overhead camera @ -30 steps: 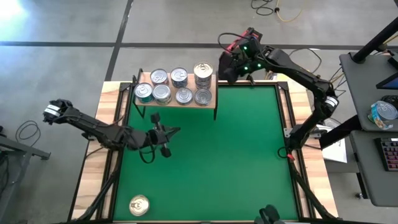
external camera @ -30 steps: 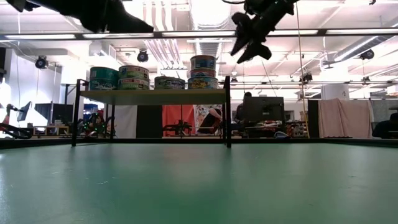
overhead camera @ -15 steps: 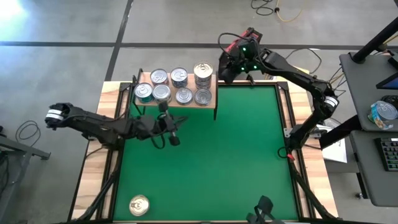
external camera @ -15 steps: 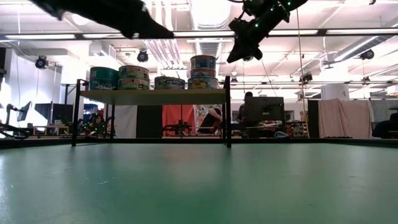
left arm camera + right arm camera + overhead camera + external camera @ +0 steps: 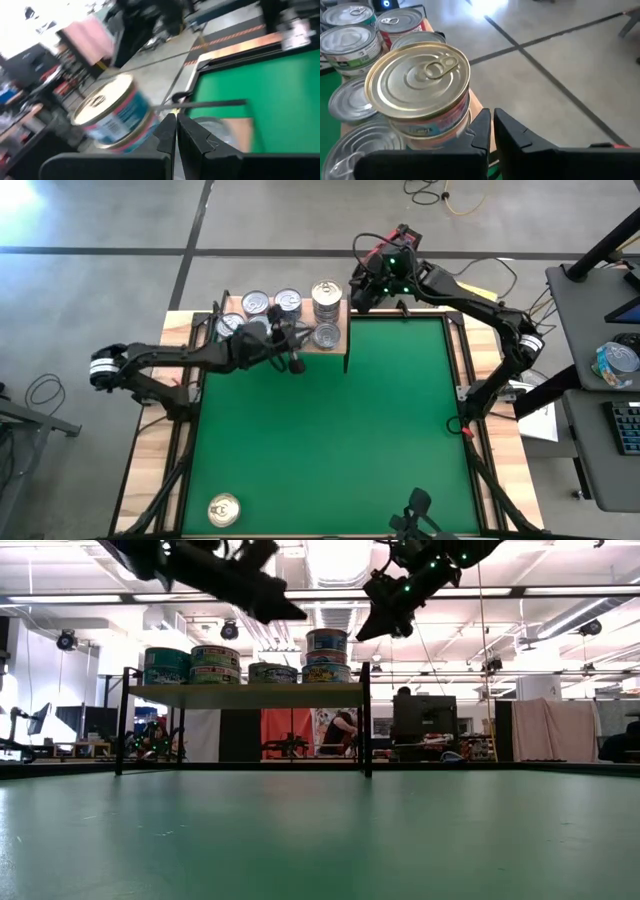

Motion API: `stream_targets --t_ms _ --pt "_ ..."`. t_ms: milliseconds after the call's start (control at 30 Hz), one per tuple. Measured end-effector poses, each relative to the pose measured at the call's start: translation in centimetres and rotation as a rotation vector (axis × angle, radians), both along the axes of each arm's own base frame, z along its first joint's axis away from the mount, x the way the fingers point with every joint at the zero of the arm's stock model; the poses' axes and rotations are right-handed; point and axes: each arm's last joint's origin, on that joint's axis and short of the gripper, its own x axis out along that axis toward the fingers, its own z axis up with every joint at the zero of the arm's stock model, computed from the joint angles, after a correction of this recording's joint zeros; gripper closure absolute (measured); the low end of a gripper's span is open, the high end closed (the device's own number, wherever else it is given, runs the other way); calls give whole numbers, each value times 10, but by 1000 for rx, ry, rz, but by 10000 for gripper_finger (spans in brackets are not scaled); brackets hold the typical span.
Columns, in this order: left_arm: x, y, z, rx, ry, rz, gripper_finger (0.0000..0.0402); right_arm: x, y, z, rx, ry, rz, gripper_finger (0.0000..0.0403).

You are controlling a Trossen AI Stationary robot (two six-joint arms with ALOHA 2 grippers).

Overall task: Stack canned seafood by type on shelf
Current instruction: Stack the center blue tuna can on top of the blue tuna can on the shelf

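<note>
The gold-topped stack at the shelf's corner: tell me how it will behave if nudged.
The gold-topped stack would probably tip rather than slide: several tins piled up stand taller than the single tins beside them. It sits near the shelf edge, so a toppled tin may drop off. The round tins would likely roll once on their sides. The metal looks rigid.

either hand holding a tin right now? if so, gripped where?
Nothing held. Left hand is shut and empty above the shelf; right hand is shut and empty beside the gold-topped stack.
</note>
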Motion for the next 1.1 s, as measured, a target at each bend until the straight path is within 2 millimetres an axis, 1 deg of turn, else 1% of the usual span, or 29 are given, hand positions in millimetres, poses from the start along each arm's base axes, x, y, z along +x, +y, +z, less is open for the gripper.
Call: stream_targets --t_ms 167,267,367,500,633,733,900,1100 --pt "12 22 -3 3 25 57 401 3 -3 -7 -40 -44 0 390" --pt "20 29 -6 4 46 69 401 3 -3 -9 -38 -41 0 390" --pt "25 32 -7 16 54 71 401 3 -3 -10 -36 -39 1 390" --pt "25 33 -7 18 57 77 401 3 -3 -10 -35 -39 3 390" --pt "22 40 -6 20 47 104 401 3 -2 -12 -30 -38 14 390" --pt "20 46 -5 16 36 124 401 5 -2 -17 -11 -43 49 390" --pt "17 52 -5 14 35 144 401 12 -3 -30 4 -45 64 390" --pt "15 57 -5 19 39 161 401 14 -1 -32 10 -51 67 390"
